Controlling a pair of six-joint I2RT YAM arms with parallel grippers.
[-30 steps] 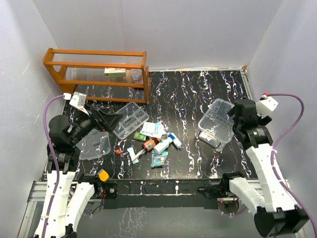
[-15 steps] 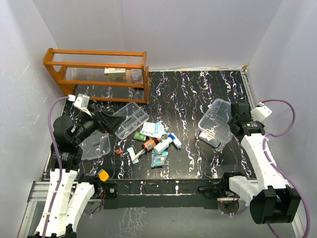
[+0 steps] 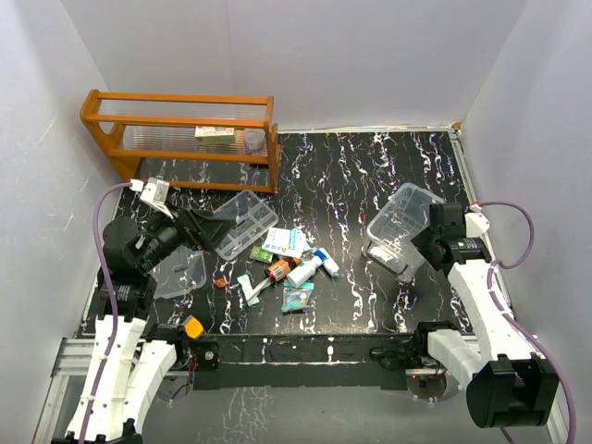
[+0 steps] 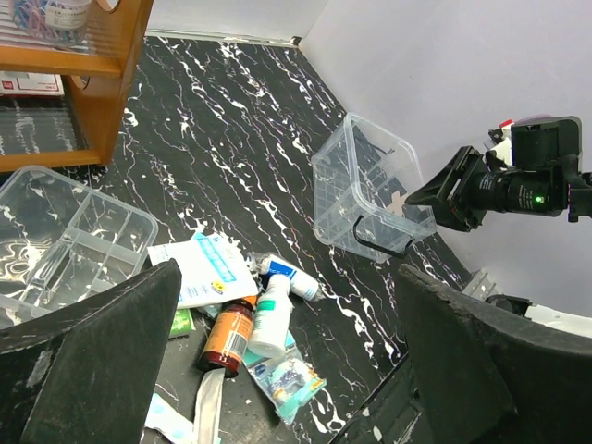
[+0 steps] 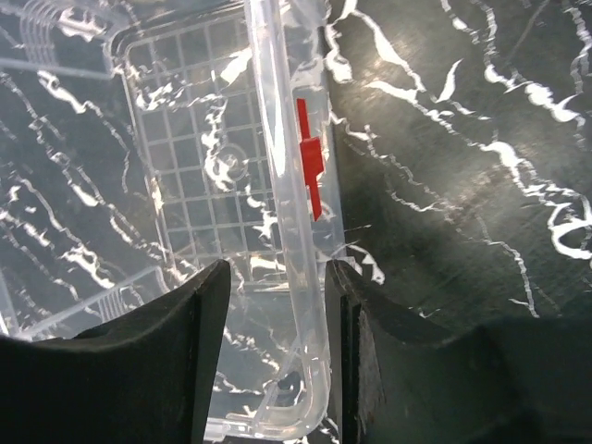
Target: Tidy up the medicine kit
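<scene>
Black marbled table (image 3: 370, 166) carries the clear box (image 3: 400, 227) tilted at right, the right gripper (image 5: 276, 277) straddling its red-marked wall with clamping not discernible, and the divided tray insert (image 3: 243, 222) and flat lid (image 3: 178, 271) at left near the left gripper (image 3: 205, 228), fingers wide apart.

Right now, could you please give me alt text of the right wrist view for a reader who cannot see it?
Two dark fingers of the right gripper straddle the rim of a clear plastic rounded-corner box with a small red mark on it. The box's gridded bottom shows at left; the black white-veined table fills the right.
</scene>
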